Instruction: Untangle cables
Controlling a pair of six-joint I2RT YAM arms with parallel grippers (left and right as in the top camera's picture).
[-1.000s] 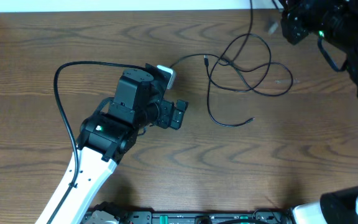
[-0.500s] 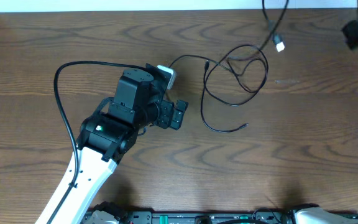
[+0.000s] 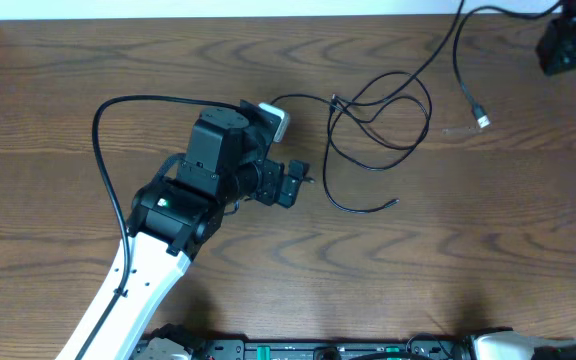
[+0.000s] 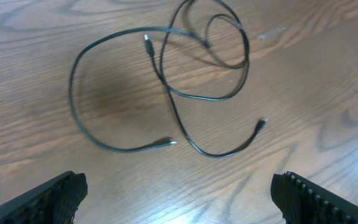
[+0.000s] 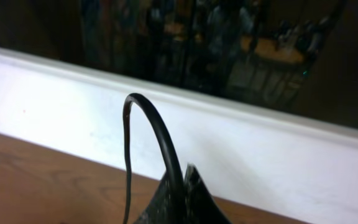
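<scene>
Left gripper (image 3: 293, 185): spread wide, centre frame, just left of the loops.
Right gripper (image 5: 179, 186): top right, clamped on one cable (image 5: 165, 140).
Cables (image 3: 373, 103): looped, crossing.

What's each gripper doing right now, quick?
Left gripper: open, holding nothing.
Right gripper: shut on a cable.

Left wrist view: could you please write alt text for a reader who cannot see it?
Thin black cables lie in loose, crossing loops on a brown wooden table, seen from above. The left gripper is open and empty; its two dark fingers show only at the bottom corners of the picture, not touching the cables.
</scene>
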